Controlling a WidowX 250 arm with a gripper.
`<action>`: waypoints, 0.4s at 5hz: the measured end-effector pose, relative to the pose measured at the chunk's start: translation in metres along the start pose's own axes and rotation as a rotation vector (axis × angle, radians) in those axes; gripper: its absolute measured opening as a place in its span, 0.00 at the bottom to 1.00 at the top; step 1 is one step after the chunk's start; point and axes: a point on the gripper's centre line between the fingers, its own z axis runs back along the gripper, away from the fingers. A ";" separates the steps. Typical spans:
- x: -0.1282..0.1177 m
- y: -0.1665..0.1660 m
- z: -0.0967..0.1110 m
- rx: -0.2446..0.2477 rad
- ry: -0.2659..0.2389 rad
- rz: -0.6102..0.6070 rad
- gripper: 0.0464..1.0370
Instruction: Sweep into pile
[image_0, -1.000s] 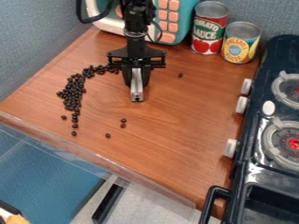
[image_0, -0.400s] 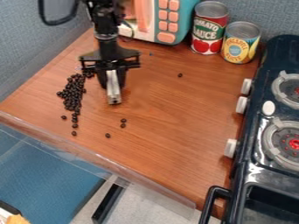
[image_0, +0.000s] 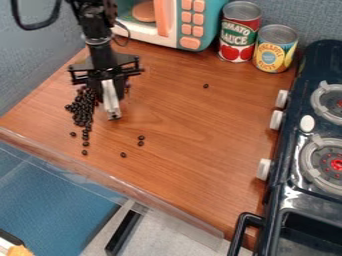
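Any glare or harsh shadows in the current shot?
Camera view: soft, fairly even light on the wooden tabletop, no hard-edged shadows there; small bright reflections on the glossy stove; the dark beans contrast clearly with the wood.

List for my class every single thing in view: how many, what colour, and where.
Bean pile: too many to count, black, left on table, trailing forward
Loose beans: four, black, mid-table
Table: one, brown, centre
Clear strip: one, see-through, table's near edge
Microwave: one, teal and white, orange buttons, back
Disc: one, orange, inside microwave
Red can: one, back right
Yellow can: one, beside red can
Stove: one, dark blue, right; two grey burners, four white knobs
Handle: one, black, stove's near end
Walls: two, blue-grey, behind and left
Cable: one, black, upper left
Silver piece: one, at gripper
Gripper: one, black, right beside pile
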 end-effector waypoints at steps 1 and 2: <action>-0.004 0.009 0.005 -0.006 -0.009 0.017 0.34; -0.009 -0.012 0.021 -0.054 -0.017 -0.009 0.34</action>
